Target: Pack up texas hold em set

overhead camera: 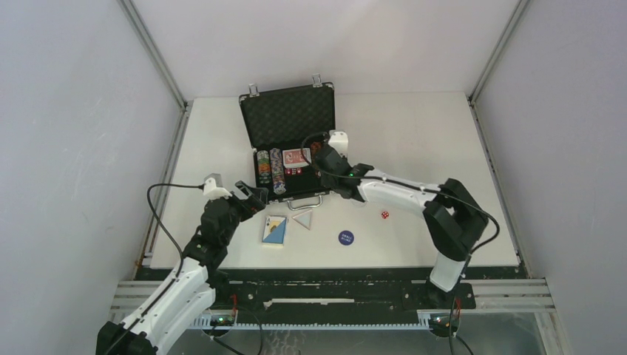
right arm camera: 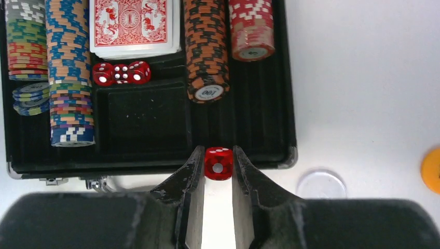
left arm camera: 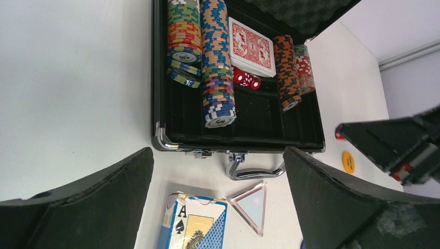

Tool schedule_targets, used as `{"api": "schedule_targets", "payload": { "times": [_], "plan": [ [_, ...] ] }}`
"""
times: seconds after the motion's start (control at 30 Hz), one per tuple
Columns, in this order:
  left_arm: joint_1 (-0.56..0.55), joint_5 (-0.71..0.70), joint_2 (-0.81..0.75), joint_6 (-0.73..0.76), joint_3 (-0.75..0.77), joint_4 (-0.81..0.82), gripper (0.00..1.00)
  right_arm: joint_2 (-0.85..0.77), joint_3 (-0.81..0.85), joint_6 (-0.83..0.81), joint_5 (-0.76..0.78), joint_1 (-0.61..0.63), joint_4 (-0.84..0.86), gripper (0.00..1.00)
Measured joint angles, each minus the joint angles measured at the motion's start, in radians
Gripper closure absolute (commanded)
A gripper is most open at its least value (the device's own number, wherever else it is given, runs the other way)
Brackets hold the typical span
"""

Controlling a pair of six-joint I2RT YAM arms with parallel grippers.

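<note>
The black briefcase (overhead camera: 248, 134) lies open in the middle of the table, lid up. Its tray (right arm camera: 150, 116) holds rows of striped chips (right arm camera: 70, 78), a red deck (right arm camera: 134, 23) and three red dice (right arm camera: 121, 72). My right gripper (right arm camera: 218, 154) is shut on a red die (right arm camera: 218, 164) above the tray's near right edge; it also shows in the top view (overhead camera: 323, 157). My left gripper (left arm camera: 218, 207) is open and empty by the case's front left corner, left of the blue deck (left arm camera: 194, 225) and a clear triangle (left arm camera: 254, 205).
Another red die (overhead camera: 384, 214) and a blue disc (overhead camera: 346, 237) lie on the table in front of the case. A clear disc (right arm camera: 321, 183) and an orange disc (right arm camera: 433, 170) lie right of the case. Grey walls enclose the table.
</note>
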Motion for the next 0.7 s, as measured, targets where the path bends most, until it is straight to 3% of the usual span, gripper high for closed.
{"api": "schedule_targets", "payload": {
  "times": [0.43,0.7],
  "plan": [
    [0.000,-0.001,0.005,0.018,0.000,-0.001,0.00,0.359,0.397,-0.105,-0.085,0.000,-0.050,0.80],
    [0.000,0.000,0.004,0.026,0.000,-0.001,0.00,0.462,0.501,-0.135,-0.112,-0.019,-0.090,0.80]
  ]
}}
